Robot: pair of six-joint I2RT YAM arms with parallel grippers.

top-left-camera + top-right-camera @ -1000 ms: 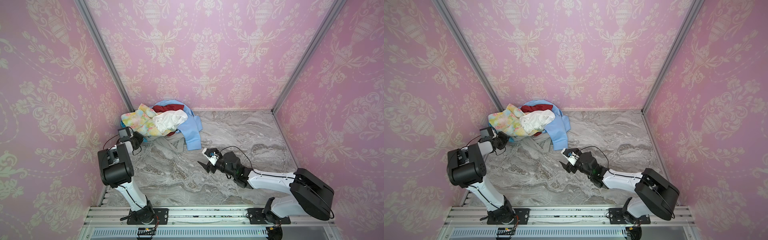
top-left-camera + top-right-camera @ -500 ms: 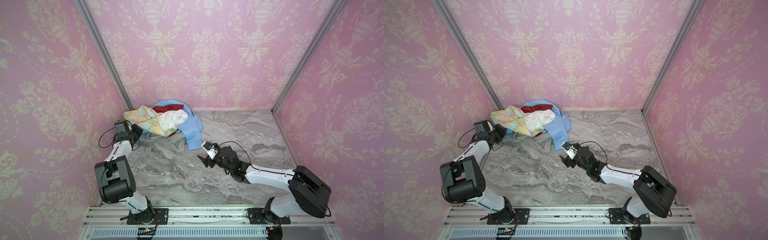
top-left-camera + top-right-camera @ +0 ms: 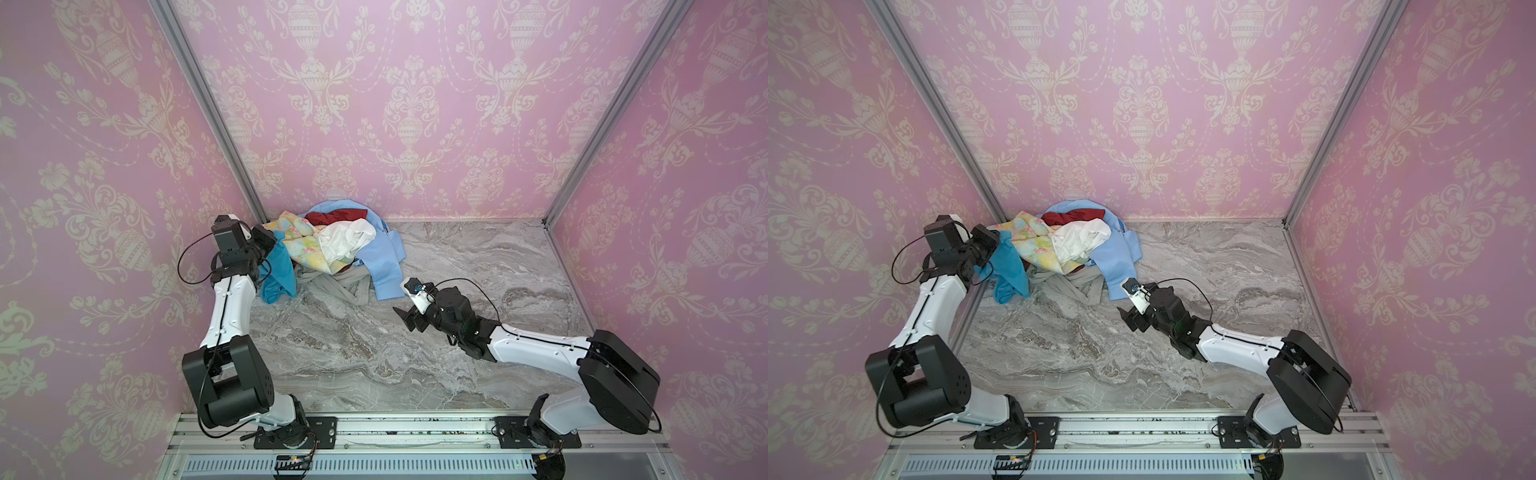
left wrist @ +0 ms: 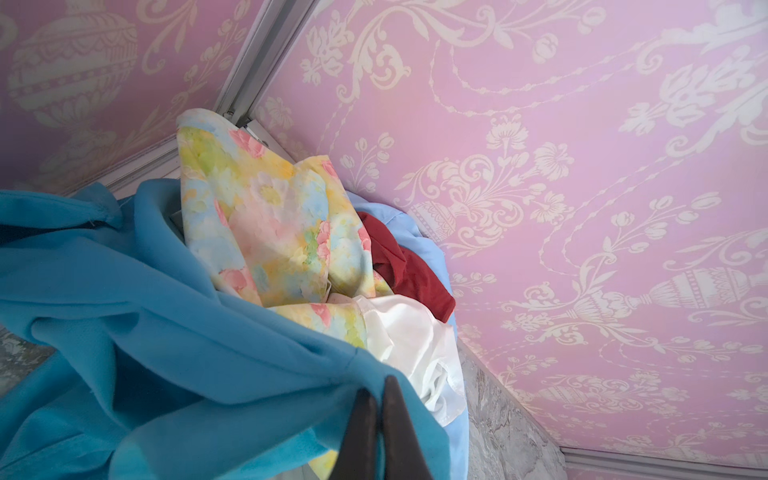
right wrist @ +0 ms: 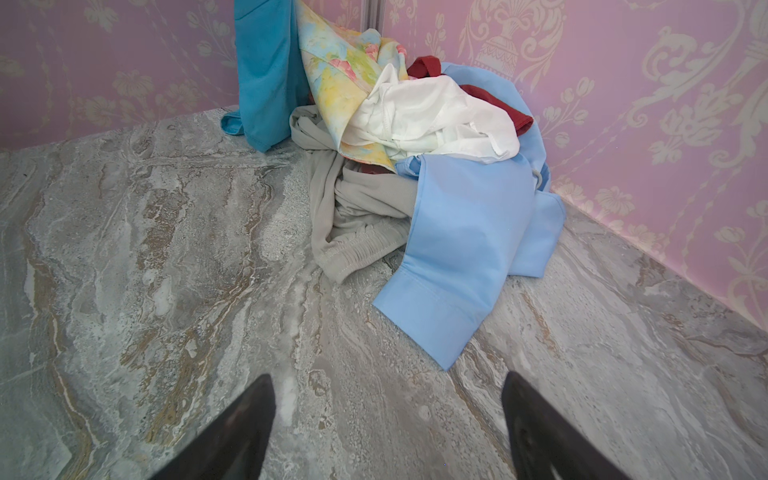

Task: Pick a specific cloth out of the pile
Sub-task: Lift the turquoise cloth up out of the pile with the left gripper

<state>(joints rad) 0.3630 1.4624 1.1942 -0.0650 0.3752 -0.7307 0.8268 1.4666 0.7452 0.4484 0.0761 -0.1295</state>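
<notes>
pinching teal cloth [image 4: 166,332], left fingers [image 4: 401,436], pile [image 3: 328,245] just beside

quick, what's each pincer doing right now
left pincer: closed, holding the teal cloth
right pincer: open, holding nothing

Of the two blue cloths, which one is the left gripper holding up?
The darker teal cloth, hanging from the shut left gripper at the pile's left side. The paler sky-blue shirt lies on the table.
</notes>
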